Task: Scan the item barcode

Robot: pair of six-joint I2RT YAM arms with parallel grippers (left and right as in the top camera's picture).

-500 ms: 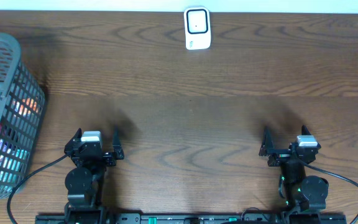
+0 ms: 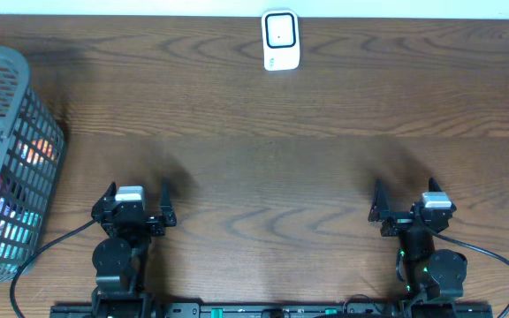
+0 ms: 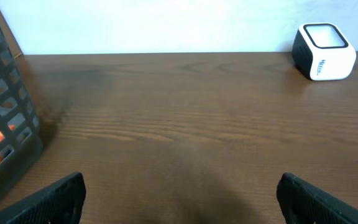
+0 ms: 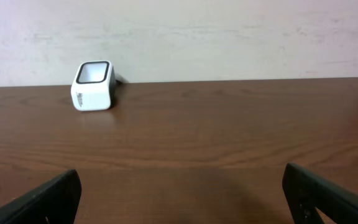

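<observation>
A white barcode scanner (image 2: 281, 40) with a dark window on top stands at the table's far edge, also in the left wrist view (image 3: 324, 51) and the right wrist view (image 4: 93, 86). Colourful packaged items (image 2: 5, 210) show through the mesh of a grey basket (image 2: 44, 132) at the left; no barcode is readable. My left gripper (image 2: 138, 194) rests near the front edge, open and empty (image 3: 180, 190). My right gripper (image 2: 405, 196) rests at the front right, also open with only bare wood between its fingers (image 4: 182, 186).
The grey basket (image 3: 8, 106) stands just left of my left gripper, its wall tall and close. A pale wall runs behind the table's far edge. The brown wooden tabletop (image 2: 272, 150) lies between the grippers and the scanner.
</observation>
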